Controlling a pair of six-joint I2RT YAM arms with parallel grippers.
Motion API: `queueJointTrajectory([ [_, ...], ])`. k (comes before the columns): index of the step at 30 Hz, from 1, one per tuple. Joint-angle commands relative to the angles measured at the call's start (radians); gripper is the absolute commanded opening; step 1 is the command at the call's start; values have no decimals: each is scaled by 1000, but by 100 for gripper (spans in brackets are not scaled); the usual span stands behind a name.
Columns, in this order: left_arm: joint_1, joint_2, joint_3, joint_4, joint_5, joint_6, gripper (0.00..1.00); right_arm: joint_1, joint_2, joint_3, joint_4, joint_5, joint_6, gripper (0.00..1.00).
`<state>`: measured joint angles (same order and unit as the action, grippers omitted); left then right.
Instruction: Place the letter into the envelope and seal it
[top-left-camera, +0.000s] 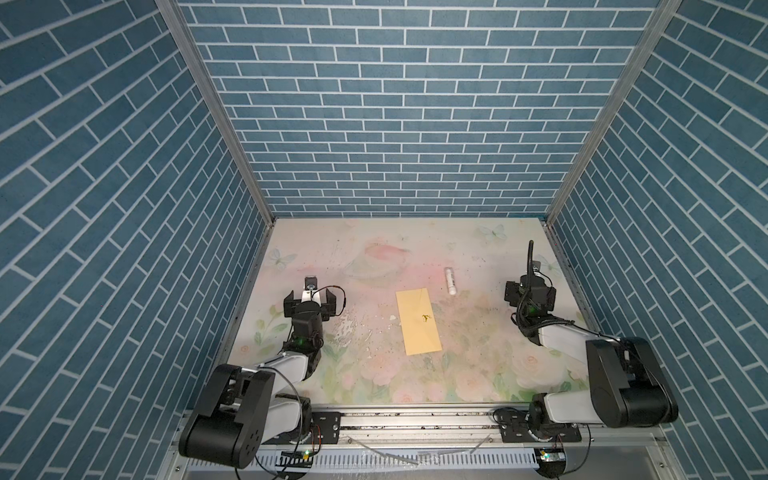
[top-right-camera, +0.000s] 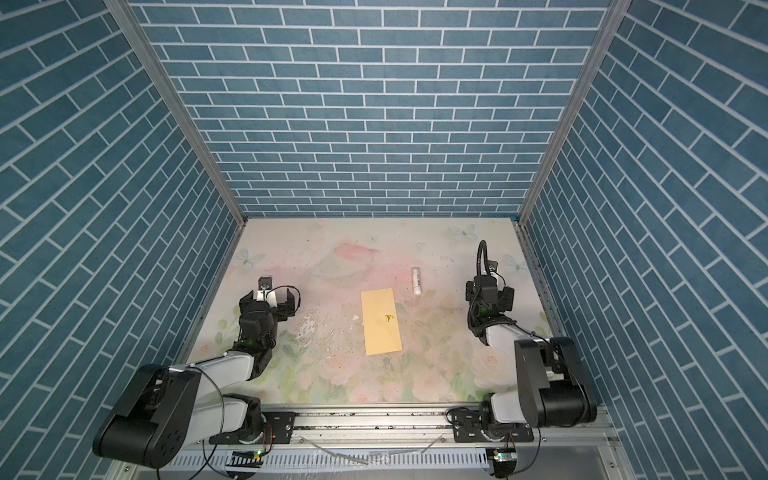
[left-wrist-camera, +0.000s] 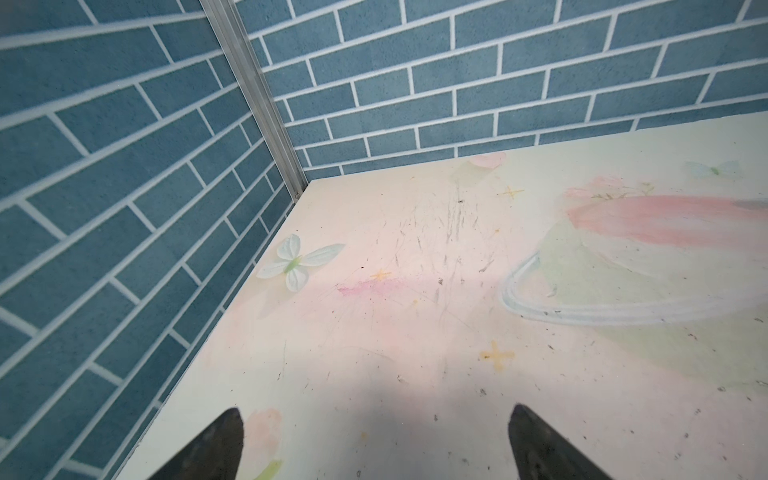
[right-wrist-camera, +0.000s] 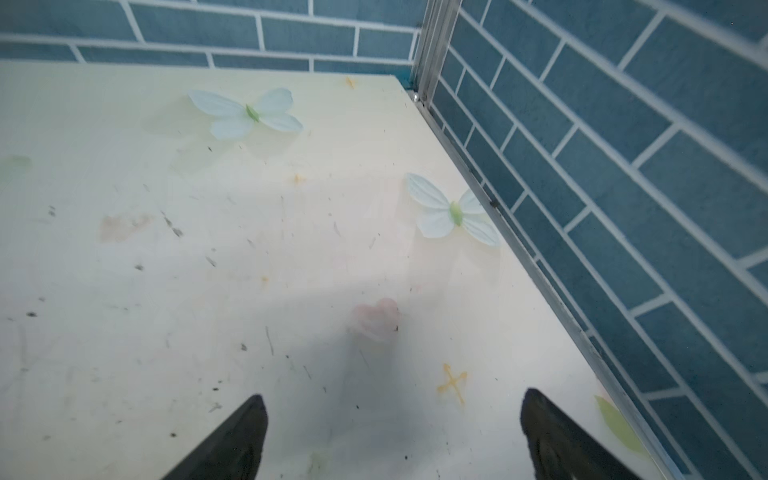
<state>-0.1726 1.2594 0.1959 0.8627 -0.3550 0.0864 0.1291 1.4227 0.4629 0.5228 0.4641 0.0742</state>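
The yellow envelope (top-left-camera: 418, 322) (top-right-camera: 382, 322) lies flat near the middle of the floral table in both top views, long side running front to back, a small dark mark facing up. No view shows the letter. My left gripper (top-left-camera: 310, 296) (top-right-camera: 269, 298) hovers open to the envelope's left, well apart from it. My right gripper (top-left-camera: 530, 286) (top-right-camera: 488, 291) stands open far to the envelope's right, close to the side wall. In the left wrist view the left gripper (left-wrist-camera: 374, 415) has only bare table between its fingers. The right gripper (right-wrist-camera: 394, 399) does too in the right wrist view.
A small white tube (top-left-camera: 450, 281) (top-right-camera: 416, 281) lies just behind and to the right of the envelope. A tiny white scrap (top-left-camera: 392, 318) sits at its left edge. Blue brick-pattern walls enclose three sides. A metal rail (top-left-camera: 415, 419) runs along the table's front.
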Motion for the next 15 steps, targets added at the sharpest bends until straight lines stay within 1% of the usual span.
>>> queueJointTrajectory([
  [1, 35, 45, 36, 78, 59, 15, 100, -33, 39, -33, 239, -47, -60, 94],
  [3, 51, 93, 35, 132, 79, 14, 100, -65, 76, -30, 262, -94, -38, 93],
  [4, 61, 121, 37, 153, 88, 8, 100, -74, 67, -18, 217, -116, -25, 93],
  [5, 69, 149, 45, 164, 95, -3, 100, -90, 74, -17, 220, -159, -24, 92],
  [7, 77, 200, 70, 167, 114, -4, 100, -113, 75, -15, 211, -203, -6, 91],
  [9, 82, 251, 91, 174, 136, 2, 100, -141, 81, -34, 248, -266, 9, 91],
  [10, 82, 255, 100, 154, 141, 5, 100, -158, 86, -51, 277, -306, 15, 91],
  [11, 86, 238, 117, 93, 151, -1, 100, -170, 110, -80, 345, -339, 16, 90],
  [12, 89, 242, 126, 86, 155, -3, 100, -172, 124, -100, 415, -364, 7, 90],
  [13, 91, 255, 133, 95, 154, 1, 100, -171, 104, -97, 369, -369, 7, 90],
  [14, 94, 247, 155, 35, 156, -8, 100, -177, 124, -96, 403, -383, 8, 92],
  [15, 100, 249, 179, -2, 167, -13, 100, -178, 113, -84, 364, -380, 4, 95],
])
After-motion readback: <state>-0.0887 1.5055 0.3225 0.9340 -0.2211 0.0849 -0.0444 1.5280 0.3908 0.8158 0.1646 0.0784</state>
